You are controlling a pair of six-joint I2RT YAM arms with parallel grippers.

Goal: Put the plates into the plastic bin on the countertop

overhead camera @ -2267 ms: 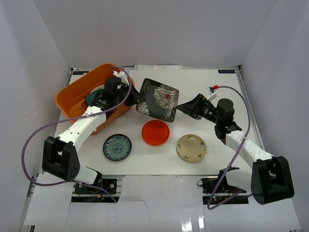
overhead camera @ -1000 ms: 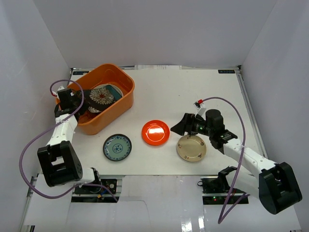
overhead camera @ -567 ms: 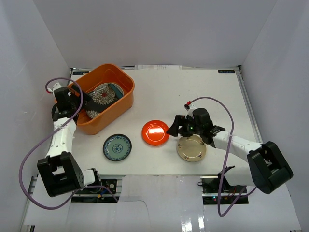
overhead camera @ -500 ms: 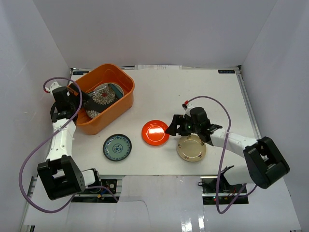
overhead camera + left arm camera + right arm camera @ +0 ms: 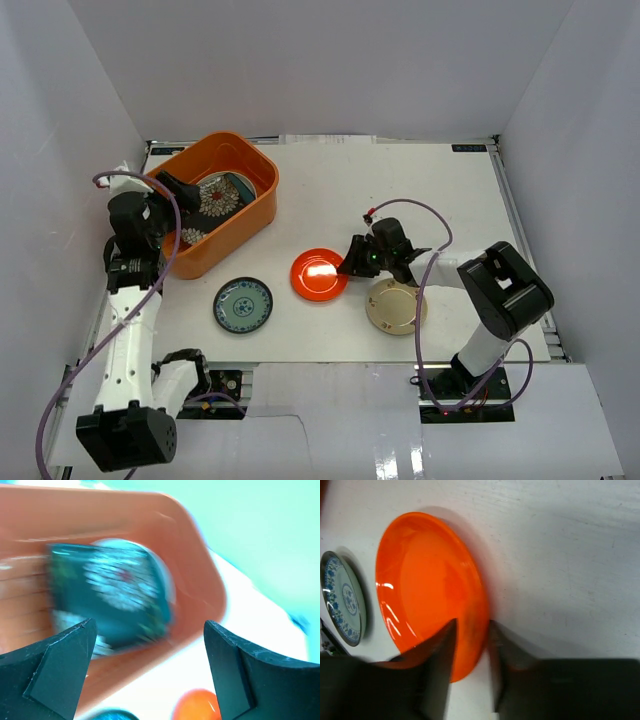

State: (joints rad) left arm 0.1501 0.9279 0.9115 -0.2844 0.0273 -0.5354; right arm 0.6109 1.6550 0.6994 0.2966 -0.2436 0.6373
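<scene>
The orange plastic bin (image 5: 168,254) stands at the back left of the white countertop (image 5: 450,190). In it lie a black floral square plate (image 5: 212,198) and a teal plate (image 5: 238,186). My left gripper (image 5: 172,190) hovers over the bin's left side, open and holding nothing. In the blurred left wrist view the left gripper (image 5: 150,625) frames the bin (image 5: 200,580) and the floral plate (image 5: 110,595). The red plate (image 5: 318,275) lies mid-table. My right gripper (image 5: 350,262) is at its right rim. In the right wrist view the right gripper (image 5: 470,635) pinches the red plate's (image 5: 425,585) rim, one finger inside, one outside.
A green-blue patterned plate (image 5: 243,305) lies left of the red one, and a beige-gold plate (image 5: 395,306) lies right under my right arm. White walls close in the countertop on three sides. The patterned plate (image 5: 342,600) also shows in the right wrist view.
My left gripper opened, left the floral plate in the bin and lifted. My right gripper came down to the red plate and closed on its rim.
</scene>
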